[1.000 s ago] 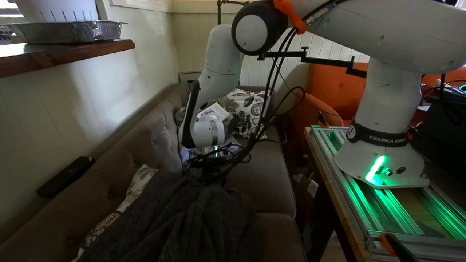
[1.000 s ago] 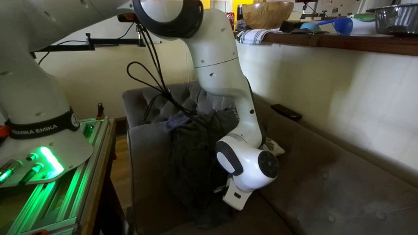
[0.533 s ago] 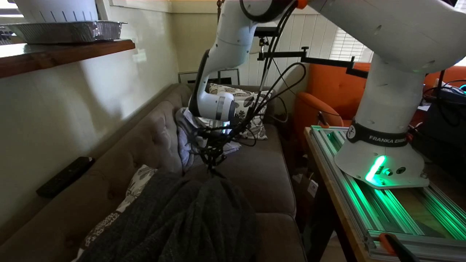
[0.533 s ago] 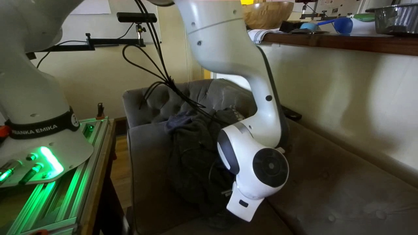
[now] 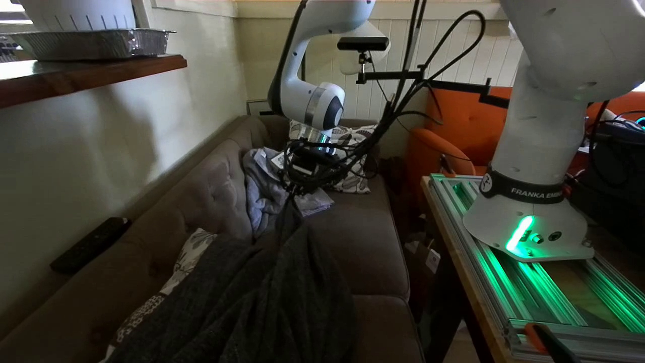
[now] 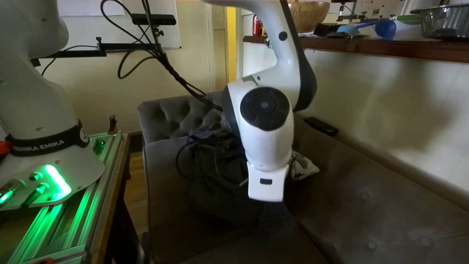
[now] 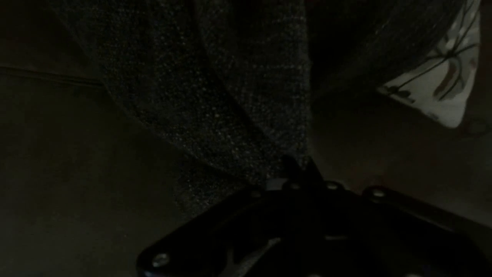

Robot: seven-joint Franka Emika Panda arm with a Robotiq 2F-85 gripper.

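- The dark gray woven blanket (image 5: 297,302) lies heaped over the sofa (image 5: 365,237), one gathered part standing up as a narrow peak clear of the seat.
- The pincer (image 7: 301,166) is clenched on the tip of that peak; in the wrist view the cloth fans out from its grip in long creases.
- From the pincer, the blanket's bulk lies below and off to one side, toward the sofa's tufted end (image 6: 168,119). The held fold's long axis slants down that way, along the length of the seat.
- The Franka arm (image 6: 269,146), the only one here, reaches over the seat with its wrist above the fold; loose black cables (image 5: 385,121) partly hide the pincer in an exterior view.
- On the backrest side, a leaf-print cushion (image 5: 194,257) pokes out from under the blanket.
- Behind the pincer, a pale gray cloth (image 5: 262,194) lies bunched against the backrest, near a second patterned cushion (image 5: 355,135).
- A black object like a remote control (image 5: 90,244) rests along the sofa's top in both exterior views.
- Farther out are an orange armchair (image 5: 448,146) and a foil tray (image 5: 95,44) on a wooden ledge (image 5: 111,75).
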